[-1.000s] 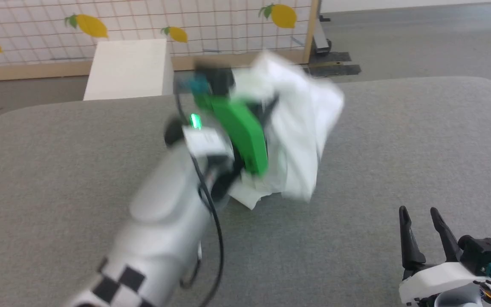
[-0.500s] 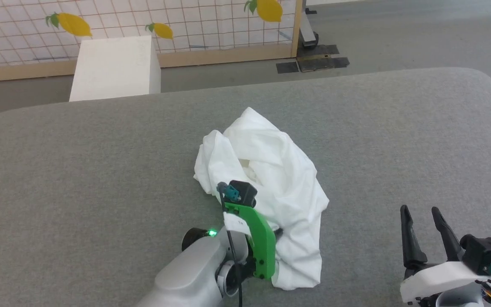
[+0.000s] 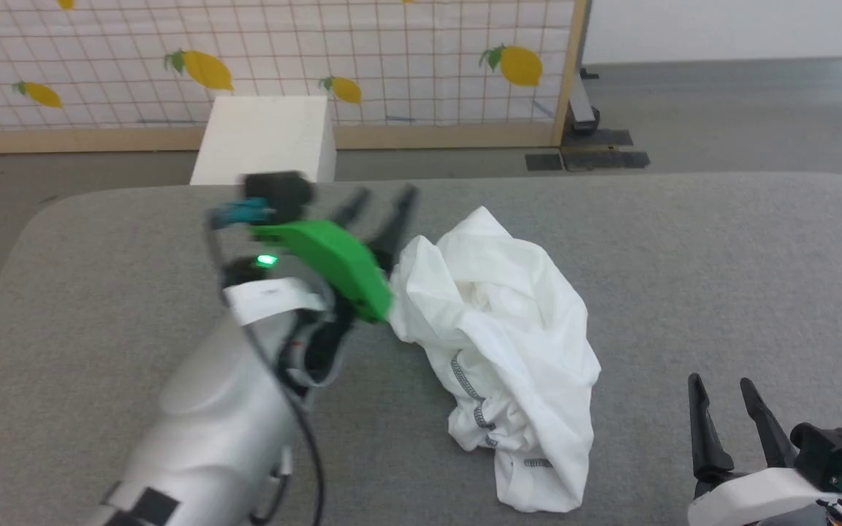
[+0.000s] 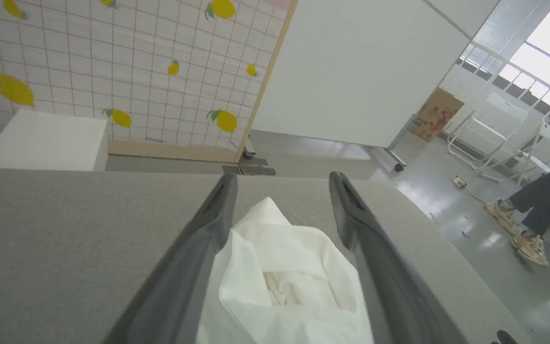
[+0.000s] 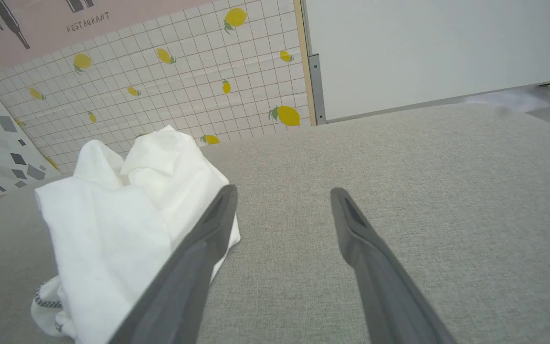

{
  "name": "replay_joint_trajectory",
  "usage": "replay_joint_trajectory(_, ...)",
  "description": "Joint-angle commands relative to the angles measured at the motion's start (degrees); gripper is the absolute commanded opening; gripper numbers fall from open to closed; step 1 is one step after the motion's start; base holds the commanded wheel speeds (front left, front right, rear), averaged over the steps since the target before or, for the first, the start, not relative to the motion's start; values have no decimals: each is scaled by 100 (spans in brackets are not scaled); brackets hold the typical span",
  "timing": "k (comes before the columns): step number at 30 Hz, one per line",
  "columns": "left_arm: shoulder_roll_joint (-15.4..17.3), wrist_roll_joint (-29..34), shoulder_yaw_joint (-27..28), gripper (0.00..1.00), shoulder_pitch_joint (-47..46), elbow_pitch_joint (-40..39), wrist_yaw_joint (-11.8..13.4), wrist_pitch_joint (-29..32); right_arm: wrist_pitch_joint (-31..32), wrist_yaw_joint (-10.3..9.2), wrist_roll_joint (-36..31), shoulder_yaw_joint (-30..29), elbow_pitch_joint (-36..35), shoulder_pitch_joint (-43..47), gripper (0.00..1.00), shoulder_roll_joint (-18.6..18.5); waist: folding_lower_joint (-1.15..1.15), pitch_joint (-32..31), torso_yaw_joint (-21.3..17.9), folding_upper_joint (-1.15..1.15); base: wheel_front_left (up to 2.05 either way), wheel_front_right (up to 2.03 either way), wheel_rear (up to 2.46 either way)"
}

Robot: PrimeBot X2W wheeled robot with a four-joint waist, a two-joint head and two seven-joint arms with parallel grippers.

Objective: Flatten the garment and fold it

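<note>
Step in hand: flattening, at its very start by my reading; the garment (image 3: 509, 351) is a crumpled heap with nothing spread or folded

Garment's place: on the grey padded table (image 3: 99, 307), a little right of its middle; a zigzag-stitched hem shows on the near side of the heap

Left gripper (image 3: 384, 208): raised just beside the heap's far left edge, blurred in the head view; jaws spread wide; in the left wrist view the cloth shows in the gap between the two fingers but neither one pinches it, so I judge nothing is held

Right gripper (image 3: 728, 413): low at the table's near right corner, near the heap's near end but apart from it; jaws spread, only bare table between them

Next move calls for: finding two separate edges, probably the stitched hem or a sleeve, taking one in each gripper and drawing them apart so the cloth opens flat

Risk: a pinch into the middle of the heap would likely catch several layers and only shift the lump

Containers: the white box (image 3: 264, 139) stands on the floor beyond the table's far edge; no opening shows and what it holds cannot be told; the garment is not in it

Bystander: a person's legs and shoes (image 4: 523, 234) on the floor, well apart from the table
</note>
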Motion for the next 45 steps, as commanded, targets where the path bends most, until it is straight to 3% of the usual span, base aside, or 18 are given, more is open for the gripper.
replay_joint_trajectory(1,192,131,107,100,115,-98,94,-294,-46,-9,27,-5,-5,55,100,2,0,-135,153,52,0,0,0)
replay_joint_trajectory(7,1003,1114,254,100,729,-605,641,-1361,8,-9,-83,-57,-79,66,100,2,0,-143,266,52,0,0,0)
replay_joint_trajectory(10,1156,1408,556,100,1289,-969,958,-1458,80,-9,-127,-54,-101,65,100,2,0,-121,286,52,0,0,0)
replay_joint_trajectory(14,1051,1824,1297,100,2185,-1777,1211,-1467,286,-9,-210,12,-188,61,100,2,0,-54,279,52,0,0,0)
replay_joint_trajectory(19,742,2234,1702,100,3062,-2195,1143,-1468,902,-9,-403,242,-463,-21,100,2,0,19,287,52,0,0,0)
replay_joint_trajectory(24,420,2521,2048,100,3406,-2351,978,-1469,2020,-9,-683,983,-1101,-379,100,-46,0,110,301,52,0,0,0)
replay_joint_trajectory(28,267,2689,2143,100,3455,-2302,827,-1469,3214,-9,-646,1889,-1320,-957,100,-375,0,244,308,52,0,0,0)
replay_joint_trajectory(34,31,2945,2186,100,3319,-2235,628,-1469,4617,-9,-611,2790,-1041,-1879,100,-885,0,498,521,52,0,0,0)
replay_joint_trajectory(40,-203,3059,2302,100,3234,-2111,465,-1469,5070,-9,-378,3414,-776,-2312,100,-1121,0,719,765,52,0,0,0)
replay_joint_trajectory(45,-337,3151,2403,100,3204,-2008,345,-1469,5012,-9,-295,3480,-624,-2414,100,-1219,0,812,865,52,0,0,0)
